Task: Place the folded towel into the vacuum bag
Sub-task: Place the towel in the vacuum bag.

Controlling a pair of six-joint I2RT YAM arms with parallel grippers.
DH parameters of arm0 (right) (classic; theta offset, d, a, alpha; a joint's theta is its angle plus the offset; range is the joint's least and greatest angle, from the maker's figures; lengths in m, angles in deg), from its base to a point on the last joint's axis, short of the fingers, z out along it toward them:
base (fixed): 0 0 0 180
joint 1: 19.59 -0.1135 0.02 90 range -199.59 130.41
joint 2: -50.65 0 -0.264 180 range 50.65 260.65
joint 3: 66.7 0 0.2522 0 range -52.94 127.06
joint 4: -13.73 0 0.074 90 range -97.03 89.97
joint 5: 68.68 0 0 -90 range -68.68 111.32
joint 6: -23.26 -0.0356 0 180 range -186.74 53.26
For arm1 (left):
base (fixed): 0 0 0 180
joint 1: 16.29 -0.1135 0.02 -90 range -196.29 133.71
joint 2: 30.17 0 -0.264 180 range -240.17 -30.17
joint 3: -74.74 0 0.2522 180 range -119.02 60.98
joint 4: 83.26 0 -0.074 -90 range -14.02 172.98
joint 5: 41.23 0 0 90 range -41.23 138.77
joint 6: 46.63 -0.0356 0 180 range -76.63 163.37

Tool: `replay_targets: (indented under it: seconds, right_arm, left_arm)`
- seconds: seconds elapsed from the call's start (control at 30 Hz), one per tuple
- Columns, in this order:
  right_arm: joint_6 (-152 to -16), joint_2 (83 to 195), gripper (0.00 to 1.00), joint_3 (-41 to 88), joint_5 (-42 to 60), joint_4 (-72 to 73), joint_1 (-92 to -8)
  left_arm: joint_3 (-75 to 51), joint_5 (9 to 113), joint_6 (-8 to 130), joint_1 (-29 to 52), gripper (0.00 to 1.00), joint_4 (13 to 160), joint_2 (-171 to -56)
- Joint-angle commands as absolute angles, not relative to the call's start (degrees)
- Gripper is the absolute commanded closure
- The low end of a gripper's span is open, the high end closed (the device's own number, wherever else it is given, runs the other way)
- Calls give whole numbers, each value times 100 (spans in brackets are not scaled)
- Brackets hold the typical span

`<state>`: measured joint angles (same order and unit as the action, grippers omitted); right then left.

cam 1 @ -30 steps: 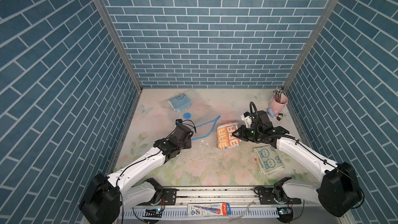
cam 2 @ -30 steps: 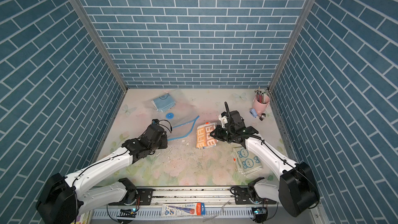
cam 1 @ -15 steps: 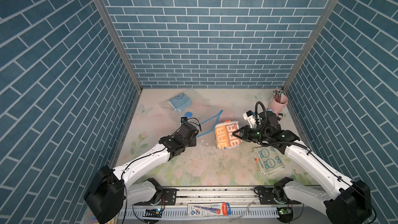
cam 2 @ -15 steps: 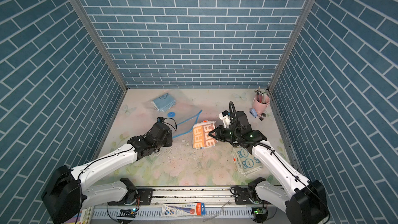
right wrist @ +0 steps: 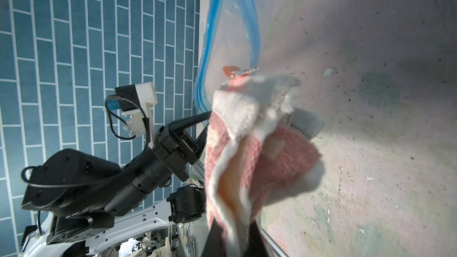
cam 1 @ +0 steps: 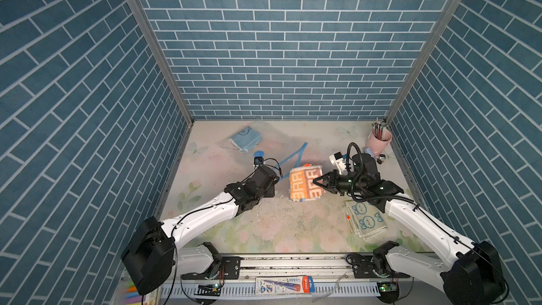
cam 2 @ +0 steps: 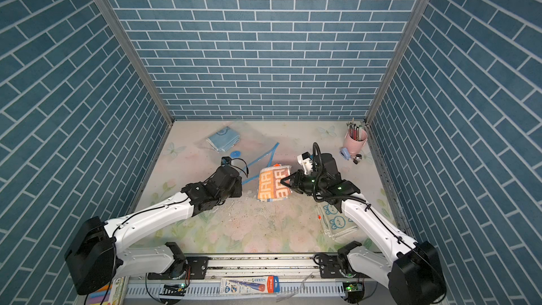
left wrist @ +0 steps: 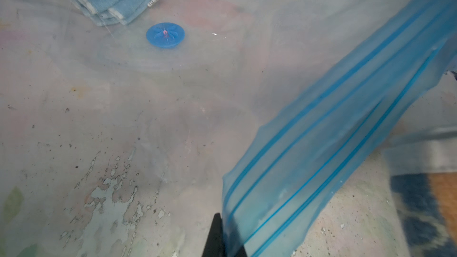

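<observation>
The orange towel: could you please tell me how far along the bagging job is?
Done: the right gripper is shut on the orange towel and holds it up. In hand: the left gripper pinches the zip-seal strip, holding the vacuum bag's mouth raised, with the towel just outside it. Left: pushing the towel in and releasing.

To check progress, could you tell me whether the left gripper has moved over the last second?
Yes. In both top views the left gripper has shifted toward the robot's right, closer to the stationary pink pencil cup.
</observation>
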<state>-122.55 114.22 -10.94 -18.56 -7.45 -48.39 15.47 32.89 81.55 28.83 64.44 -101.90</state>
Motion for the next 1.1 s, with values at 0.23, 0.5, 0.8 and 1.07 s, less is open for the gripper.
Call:
replay_targets:
  seconds: [0.23, 0.5, 0.8, 1.07]
  right_arm:
    - [-13268, 11860, 100, -922, -1813, 391, -4815]
    - [-13301, 12030, 100, -661, -1628, 376, -4824]
    - [-12640, 11699, 100, -113, -1401, -589, -4846]
    - [-12326, 11724, 100, -49, -1050, -947, -4867]
  left_arm:
    - [1299, 2780, 8006, 3248, 100, 6260, -10209]
    - [1237, 2732, 7954, 3337, 100, 6251, -10233]
    - [1164, 2780, 7949, 3333, 100, 6291, -10327]
    - [1055, 2871, 7975, 3337, 100, 6365, -10452]
